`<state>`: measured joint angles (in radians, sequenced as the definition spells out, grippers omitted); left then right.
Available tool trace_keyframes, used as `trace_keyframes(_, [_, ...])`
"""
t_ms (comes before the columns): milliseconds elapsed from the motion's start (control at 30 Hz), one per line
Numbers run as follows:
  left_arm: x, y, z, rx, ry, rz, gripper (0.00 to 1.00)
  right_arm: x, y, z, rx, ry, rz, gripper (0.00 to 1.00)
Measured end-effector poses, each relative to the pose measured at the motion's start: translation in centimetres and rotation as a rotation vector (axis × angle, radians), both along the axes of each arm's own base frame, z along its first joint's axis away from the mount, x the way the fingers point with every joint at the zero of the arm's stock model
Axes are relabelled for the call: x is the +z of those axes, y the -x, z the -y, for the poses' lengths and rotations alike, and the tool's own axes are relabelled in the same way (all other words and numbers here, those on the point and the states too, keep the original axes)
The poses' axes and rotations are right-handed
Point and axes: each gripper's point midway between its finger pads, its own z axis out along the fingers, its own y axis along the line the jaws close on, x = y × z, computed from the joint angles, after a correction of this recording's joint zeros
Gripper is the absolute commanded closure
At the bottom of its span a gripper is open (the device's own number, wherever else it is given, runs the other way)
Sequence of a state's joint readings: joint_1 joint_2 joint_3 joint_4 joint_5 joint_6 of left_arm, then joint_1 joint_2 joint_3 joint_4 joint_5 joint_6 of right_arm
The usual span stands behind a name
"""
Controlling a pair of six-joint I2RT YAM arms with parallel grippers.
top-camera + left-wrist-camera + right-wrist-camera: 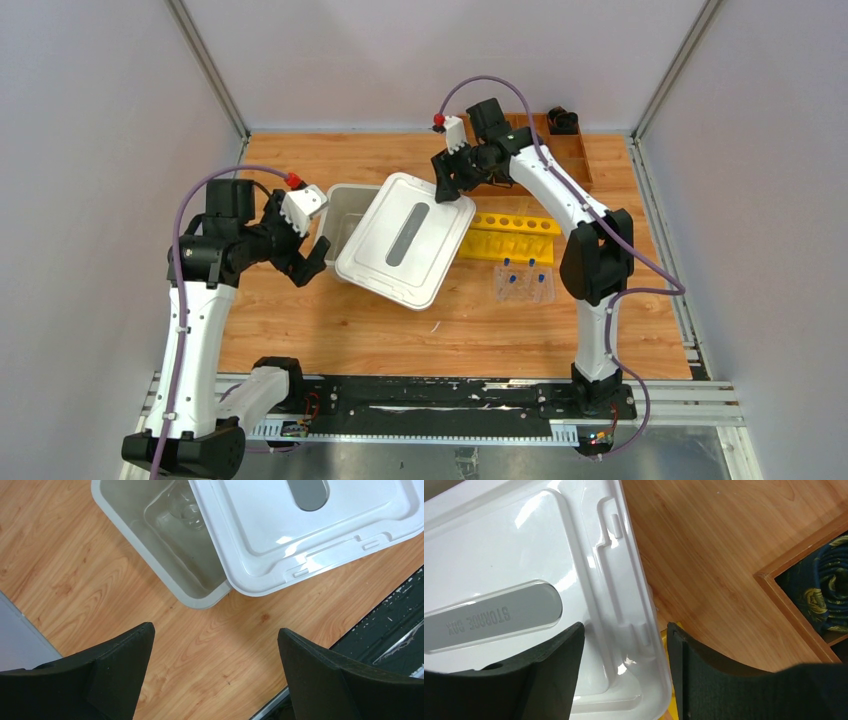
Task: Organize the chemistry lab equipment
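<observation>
A grey storage box (338,218) stands left of centre, with its white lid (405,238) lying skewed across it and leaving the left end uncovered. Clear glass beakers (184,509) show inside the box (150,555). Blue-capped clear tubes (523,282) lie in a clear tray at the right. My right gripper (447,185) is open, its jaws astride the far edge of the lid (524,555) with a gap on both sides (625,630). My left gripper (313,260) hangs wide open over bare wood just left of the box, holding nothing (215,635).
A yellow tube rack (515,238) sits right of the lid, partly under its corner. A wooden compartment tray (565,150) stands at the back right with a dark object (563,120) in it. The black base rail (440,400) runs along the near edge.
</observation>
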<state>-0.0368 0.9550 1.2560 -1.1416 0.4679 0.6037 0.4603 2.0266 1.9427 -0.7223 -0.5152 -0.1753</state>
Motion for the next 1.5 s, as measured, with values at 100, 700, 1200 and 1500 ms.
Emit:
trace_keyframes(100, [0.2, -0.1, 0.0, -0.005, -0.005, 0.010, 0.00, 0.0, 0.1, -0.1, 0.007, -0.008, -0.004, 0.47])
trace_keyframes(700, [-4.3, 1.0, -0.8, -0.121, -0.115, -0.074, 0.00, -0.8, 0.7, 1.5, -0.160, -0.134, -0.217, 0.44])
trace_keyframes(1200, [-7.3, 0.3, -0.5, -0.178, -0.116, -0.187, 0.00, -1.5, 1.7, 2.6, -0.267, -0.257, -0.446, 0.43])
trace_keyframes(1500, [-6.3, -0.5, -0.5, -0.175, -0.115, -0.153, 0.00, -1.7, 4.7, 2.1, -0.306, -0.379, -0.621, 0.69])
